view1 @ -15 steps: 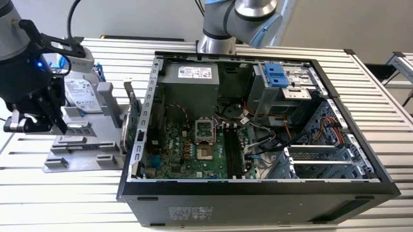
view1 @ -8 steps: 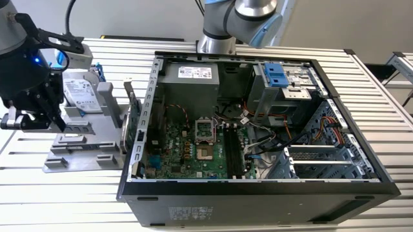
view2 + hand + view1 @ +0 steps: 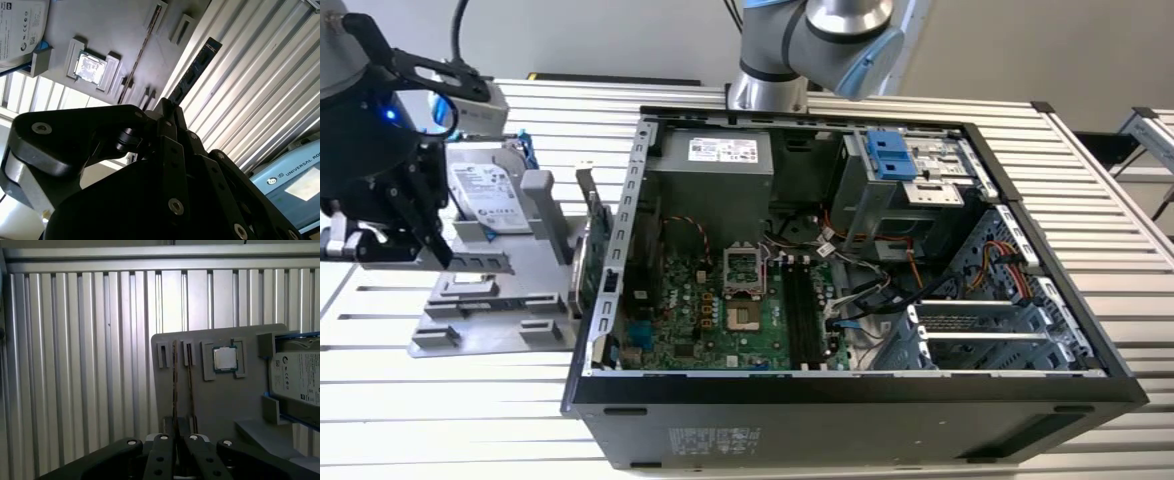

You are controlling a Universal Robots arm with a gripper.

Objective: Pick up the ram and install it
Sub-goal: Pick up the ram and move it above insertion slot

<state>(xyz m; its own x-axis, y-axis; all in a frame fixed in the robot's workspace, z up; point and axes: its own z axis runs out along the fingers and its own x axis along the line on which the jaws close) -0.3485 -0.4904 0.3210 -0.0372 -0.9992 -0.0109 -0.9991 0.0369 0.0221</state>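
In the second wrist view the ram (image 3: 195, 70) is a long dark stick with black chips, and its middle part sits between my black fingers. It shows edge-on as a thin line (image 3: 174, 385) in the first wrist view. My gripper (image 3: 167, 111) (image 3: 175, 436) is shut on it. In the exterior view the gripper (image 3: 420, 235) hangs at the left, over the grey parts holder (image 3: 480, 300) and well away from the open computer case (image 3: 854, 390). The case's long black memory slots (image 3: 803, 315) lie beside the processor socket on the green motherboard (image 3: 707, 320).
The grey holder (image 3: 220, 405) also carries a processor chip (image 3: 225, 359) (image 3: 92, 67) and a hard drive (image 3: 487, 195) (image 3: 300, 375). A green expansion card (image 3: 600, 240) stands between holder and case. Loose cables (image 3: 881, 280) and drive bays (image 3: 907, 165) crowd the case beside the slots.
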